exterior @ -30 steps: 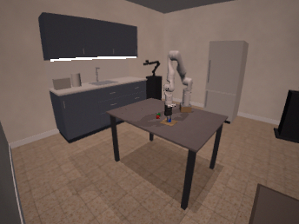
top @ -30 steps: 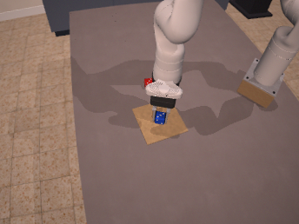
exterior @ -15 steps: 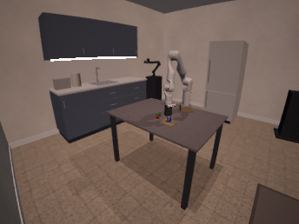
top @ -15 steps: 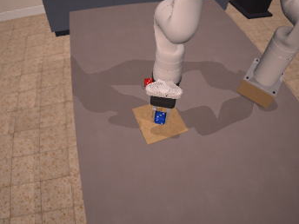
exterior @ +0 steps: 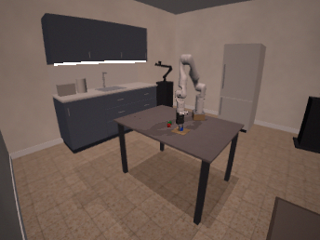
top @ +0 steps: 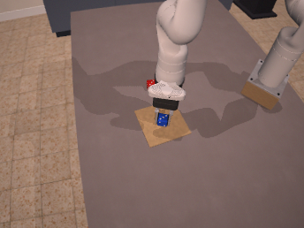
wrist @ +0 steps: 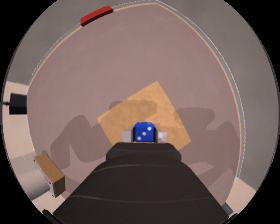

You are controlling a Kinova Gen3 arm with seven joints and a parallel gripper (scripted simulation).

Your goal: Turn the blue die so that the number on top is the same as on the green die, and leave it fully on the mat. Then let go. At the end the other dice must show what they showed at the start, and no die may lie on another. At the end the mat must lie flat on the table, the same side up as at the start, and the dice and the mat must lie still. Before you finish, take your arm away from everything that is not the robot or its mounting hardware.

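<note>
The blue die [top: 163, 119] sits on the tan mat [top: 163, 126] near its middle, white pips showing. My gripper [top: 163, 118] comes straight down on it, with a finger on each side, shut on the die at mat level. In the wrist view the blue die [wrist: 144, 132] shows between the fingertips, over the mat [wrist: 145, 118]. The red die [top: 150, 83] lies on the table just behind the arm. The green die is hidden by the arm in the top view; a small green spot [exterior: 170, 121] shows by the red die in the exterior view.
The arm's base stands on a tan block [top: 260, 95] at the table's right side. The table's left edge runs beside the tiled floor. A dark cabinet stands behind the table's far edge.
</note>
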